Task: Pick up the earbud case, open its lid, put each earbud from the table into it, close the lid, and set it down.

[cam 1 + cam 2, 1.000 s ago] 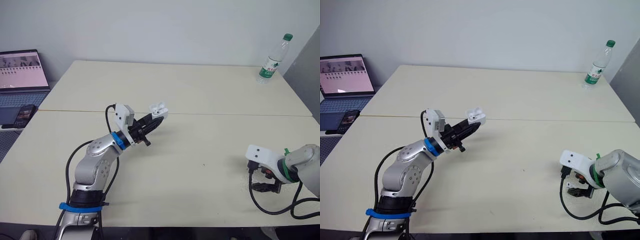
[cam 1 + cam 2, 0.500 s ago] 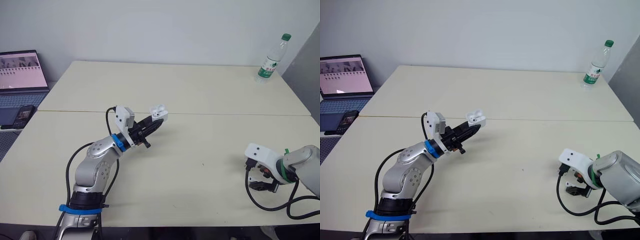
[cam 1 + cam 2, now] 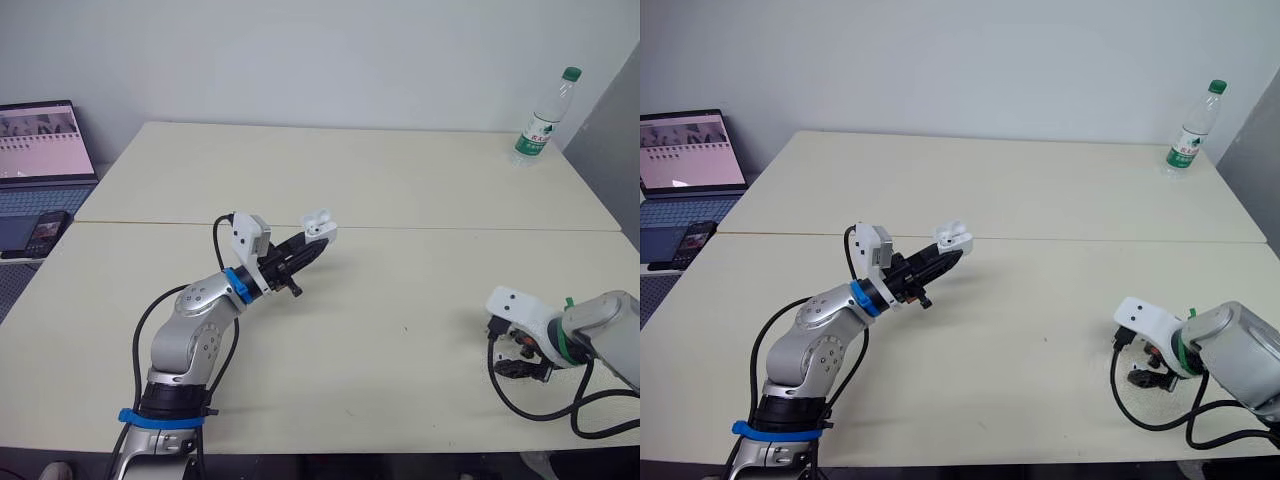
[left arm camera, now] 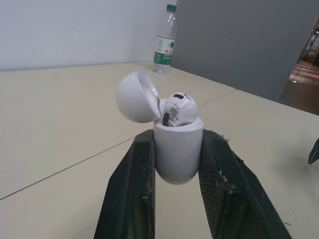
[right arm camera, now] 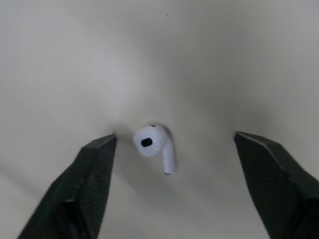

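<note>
My left gripper is shut on the white earbud case, held above the middle of the table. The case's lid stands open, and one white earbud sits in it. At the table's right front, my right gripper is open and points down at the table, with the second white earbud lying between its fingertips, nearer one of them. In the eye views that gripper hangs low over the tabletop.
A clear water bottle with a green cap stands at the table's far right corner. A laptop and a phone rest on a lower surface to the left. A seam runs across the table.
My right arm has shifted slightly over the earbud. The left gripper with the case has barely moved.
</note>
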